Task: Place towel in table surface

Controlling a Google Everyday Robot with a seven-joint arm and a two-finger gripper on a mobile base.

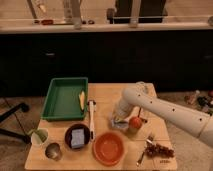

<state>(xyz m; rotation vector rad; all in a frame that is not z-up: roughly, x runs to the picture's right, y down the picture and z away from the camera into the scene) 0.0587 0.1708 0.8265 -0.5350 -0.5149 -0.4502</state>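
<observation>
The towel (120, 123) is a small crumpled grey-blue cloth on the wooden table (107, 95), right of centre. My gripper (119, 117) is at the end of the white arm (165, 110), which reaches in from the right. The gripper points down onto the towel and hides part of it. A red-orange round fruit (135, 122) sits right against the towel's right side.
A green tray (56, 102) holding a yellow banana (82, 98) is at the left. A white-handled utensil (91, 114) lies beside it. A dark bowl with a blue sponge (77, 137), an orange plate (108, 148), a metal cup (53, 150), a white cup (39, 135), a fork (145, 148) and grapes (159, 150) line the front.
</observation>
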